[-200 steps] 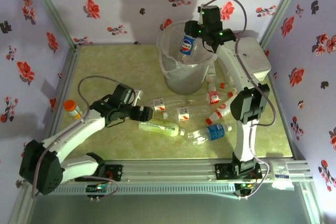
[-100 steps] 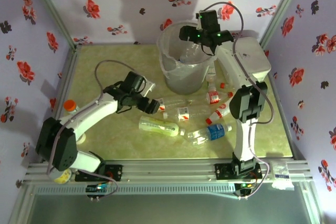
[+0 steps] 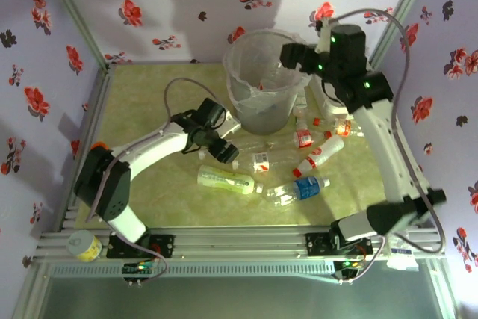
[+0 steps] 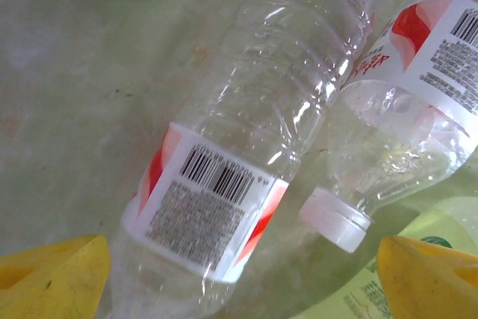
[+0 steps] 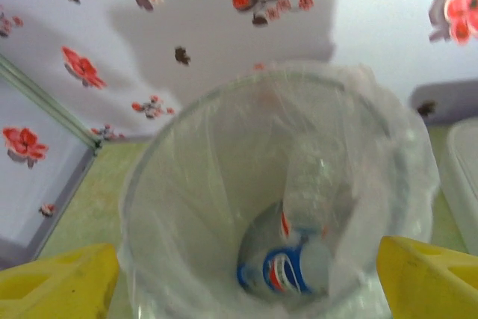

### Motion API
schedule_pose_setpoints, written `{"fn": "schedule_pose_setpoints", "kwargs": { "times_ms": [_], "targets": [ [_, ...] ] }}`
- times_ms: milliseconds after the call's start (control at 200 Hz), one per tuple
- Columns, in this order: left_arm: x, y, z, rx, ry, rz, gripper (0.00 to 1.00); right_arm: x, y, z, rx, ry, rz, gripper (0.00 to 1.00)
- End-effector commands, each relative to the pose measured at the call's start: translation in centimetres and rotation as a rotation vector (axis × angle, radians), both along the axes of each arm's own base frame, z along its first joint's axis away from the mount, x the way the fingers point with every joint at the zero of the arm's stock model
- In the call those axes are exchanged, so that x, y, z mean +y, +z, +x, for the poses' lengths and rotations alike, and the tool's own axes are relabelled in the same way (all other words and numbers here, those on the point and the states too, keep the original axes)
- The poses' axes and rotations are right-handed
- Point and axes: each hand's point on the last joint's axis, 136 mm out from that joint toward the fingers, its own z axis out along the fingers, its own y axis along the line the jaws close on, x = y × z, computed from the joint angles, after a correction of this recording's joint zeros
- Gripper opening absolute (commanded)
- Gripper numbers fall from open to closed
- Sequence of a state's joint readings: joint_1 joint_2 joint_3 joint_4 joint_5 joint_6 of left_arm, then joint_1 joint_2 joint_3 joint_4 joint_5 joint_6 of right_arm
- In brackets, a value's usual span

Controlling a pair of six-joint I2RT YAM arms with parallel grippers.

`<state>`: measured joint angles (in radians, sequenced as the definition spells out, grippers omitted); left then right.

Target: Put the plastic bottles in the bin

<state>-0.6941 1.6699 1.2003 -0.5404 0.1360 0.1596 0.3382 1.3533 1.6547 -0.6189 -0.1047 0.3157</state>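
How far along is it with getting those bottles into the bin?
Early on. Done: at least one blue-labelled bottle lies at the bottom of the bin. In hand: nothing; the right gripper hangs open by the rim, and the left gripper is open over a red-and-white-labelled bottle. Left: roughly six bottles lying on the table, including a green one.

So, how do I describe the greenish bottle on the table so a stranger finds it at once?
Start at the round bin at the back of the table; bottles lie scattered in front of it. The greenish bottle lies on its side at the scatter's near left, just nearer than the left gripper. Its neighbours are clear plastic; it alone is pale yellow-green.
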Motion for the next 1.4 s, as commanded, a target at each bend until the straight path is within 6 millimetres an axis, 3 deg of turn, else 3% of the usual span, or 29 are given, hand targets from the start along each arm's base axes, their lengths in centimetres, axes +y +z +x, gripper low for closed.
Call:
{"fn": "schedule_pose_setpoints", "kwargs": {
  "times_ms": [0,275,505,685,955,1215,1395],
  "targets": [
    [-0.6,-0.8,-0.1,0.016,-0.087,0.029,0.93,-1.4,-3.4,-1.6,0.066,-0.045,-0.012,0.90],
    [-0.9,-3.3,0.0,0.061,-0.108,0.063,0.85,-3.2,-10.0,-8.5,0.211,-0.080,0.074,0.89],
    [-0.7,-3.4,-0.2,0.059,-0.103,0.063,0.65,-5.8,-12.0,-11.4,0.217,-0.188,0.096,0.89],
    [-0.4,-1.8,0.0,0.019,-0.096,0.058,0.62,-5.5,-12.8,-11.3,0.234,-0.189,0.122,0.89],
    [-0.1,2.9,0.2,-0.084,-0.080,0.001,0.57,-3.4,-13.6,-10.2,0.252,-0.138,0.243,0.89],
    [0.4,7.9,-0.6,-0.173,-0.008,-0.135,0.56,1.1,-13.3,-8.5,0.250,-0.011,0.498,0.89],
    [-0.1,10.5,-0.9,-0.224,0.090,-0.339,0.53,4.6,-14.5,-7.2,0.234,0.022,0.507,0.92]
  ]
}}
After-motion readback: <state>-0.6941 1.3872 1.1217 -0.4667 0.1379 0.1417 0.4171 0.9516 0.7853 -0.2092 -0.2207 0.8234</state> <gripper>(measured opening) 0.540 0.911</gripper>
